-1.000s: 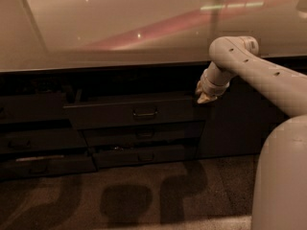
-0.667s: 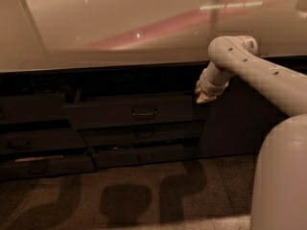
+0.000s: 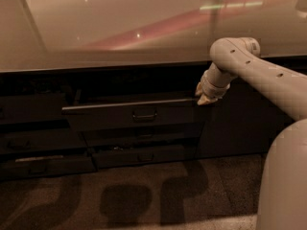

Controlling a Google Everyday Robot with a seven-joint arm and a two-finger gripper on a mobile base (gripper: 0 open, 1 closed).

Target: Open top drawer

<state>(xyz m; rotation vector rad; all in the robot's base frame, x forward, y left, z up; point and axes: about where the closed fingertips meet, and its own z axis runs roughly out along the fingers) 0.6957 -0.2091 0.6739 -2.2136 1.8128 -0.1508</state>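
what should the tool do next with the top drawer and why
Probably pull outward, toward the camera. The tool sits at the upper right corner of the top drawer, away from its central bar handle, and the drawer stands only slightly out, its front ahead of the lower drawer fronts.

1 top drawer (image 3: 105, 116), 2 narrower drawer fronts (image 3: 120, 139) below, 1 gripper (image 3: 203, 98) at its right corner
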